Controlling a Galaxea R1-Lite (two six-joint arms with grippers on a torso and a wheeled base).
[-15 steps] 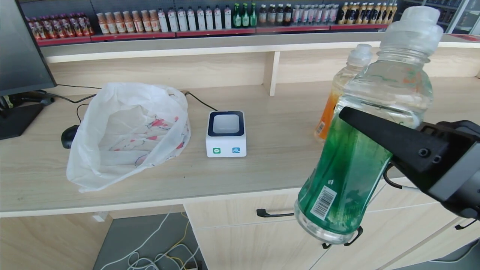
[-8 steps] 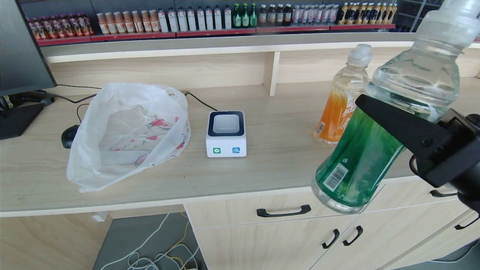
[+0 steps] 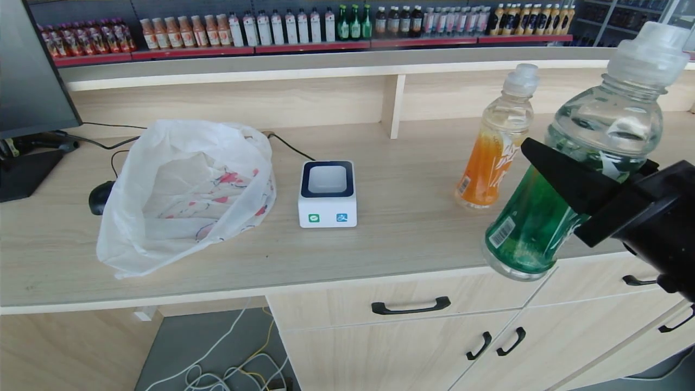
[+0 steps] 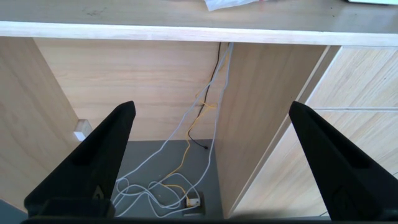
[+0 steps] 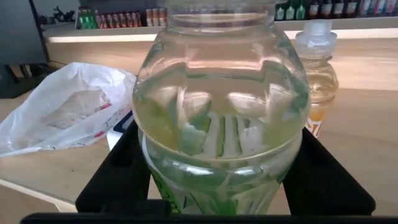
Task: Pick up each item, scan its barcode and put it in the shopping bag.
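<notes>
Now pinching green bottle (image 3: 521, 228), frame right, w/ right gripper (image 3: 554, 179); barcode (image 3: 500, 232) facing head cam. Via wrist cam, left gripper (image 4: 211, 112) spread wide. Shifted right since 1 s ago, uncovering orange bottle (image 3: 488, 163).

Light: bright, diffuse and even, washing the counter (image 3: 402, 179) pale from end to end.
Shadows: soft, thin ones are lying along the near edge of the shopping bag (image 3: 184, 190) and at the foot of the scanner (image 3: 327, 194).
Glare: white highlights are glinting on the clear shoulder of the green bottle (image 3: 521, 233) and on the neck of the orange bottle (image 3: 491, 163); the scanner's top window is shining white.
Dim zone: the recess under the counter is sitting in shade, with the left gripper (image 4: 211, 109) showing as black silhouettes against it.
</notes>
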